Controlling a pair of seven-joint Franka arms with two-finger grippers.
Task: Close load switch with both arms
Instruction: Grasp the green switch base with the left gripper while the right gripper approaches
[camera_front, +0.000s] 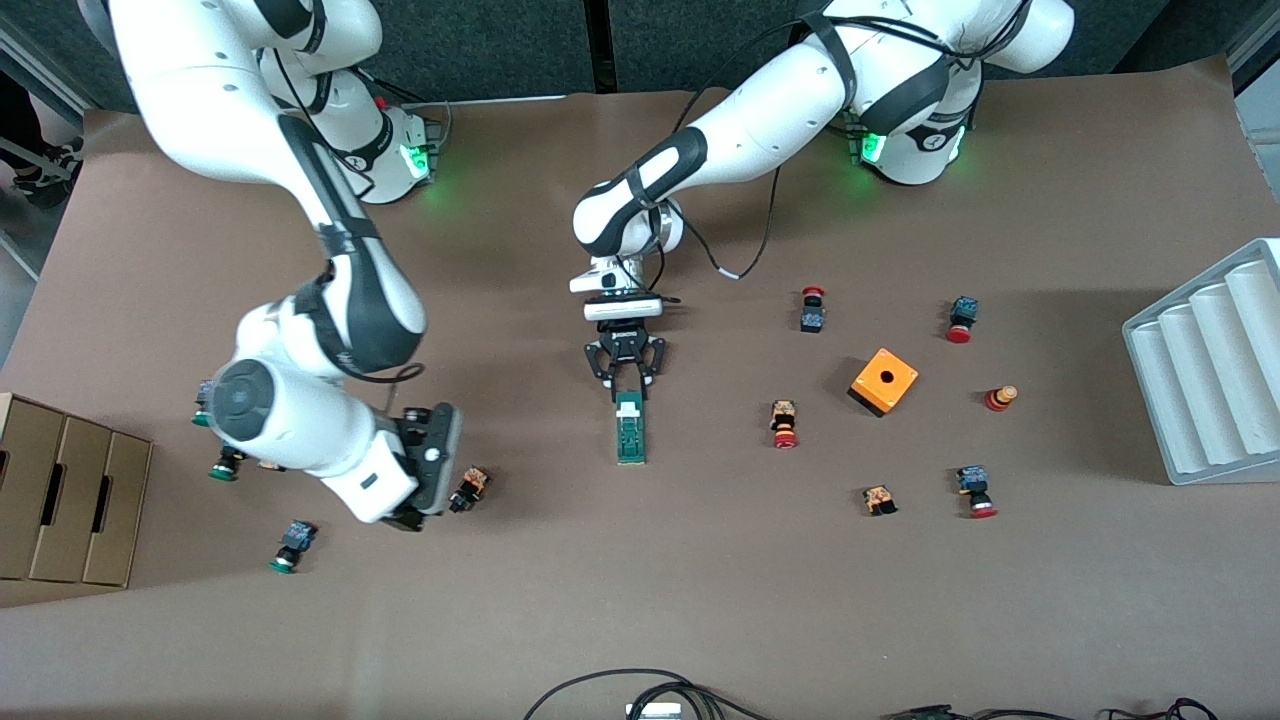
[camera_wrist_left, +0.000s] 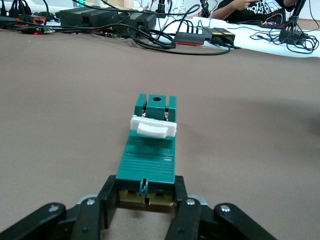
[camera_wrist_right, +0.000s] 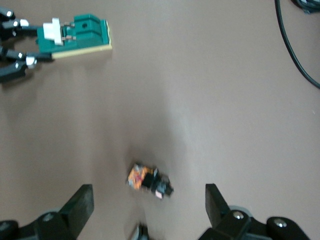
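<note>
The load switch (camera_front: 630, 430), a narrow dark-green bar with a white lever (camera_wrist_left: 153, 127), lies flat mid-table. It fills the left wrist view (camera_wrist_left: 150, 157) and shows in the right wrist view (camera_wrist_right: 80, 34). My left gripper (camera_front: 628, 385) is at the switch's end farther from the front camera. Its fingers (camera_wrist_left: 112, 187) are shut on the sides of that end. My right gripper (camera_front: 425, 505) hangs open toward the right arm's end of the table, apart from the switch. Its spread fingers (camera_wrist_right: 82, 200) are high above a small orange-and-black push button (camera_wrist_right: 149, 181).
An orange cube (camera_front: 884, 381) with a hole and several red-capped push buttons (camera_front: 785, 425) lie toward the left arm's end, beside a white ribbed tray (camera_front: 1210, 370). Green-capped buttons (camera_front: 290, 545) and a cardboard box (camera_front: 60, 500) sit at the right arm's end.
</note>
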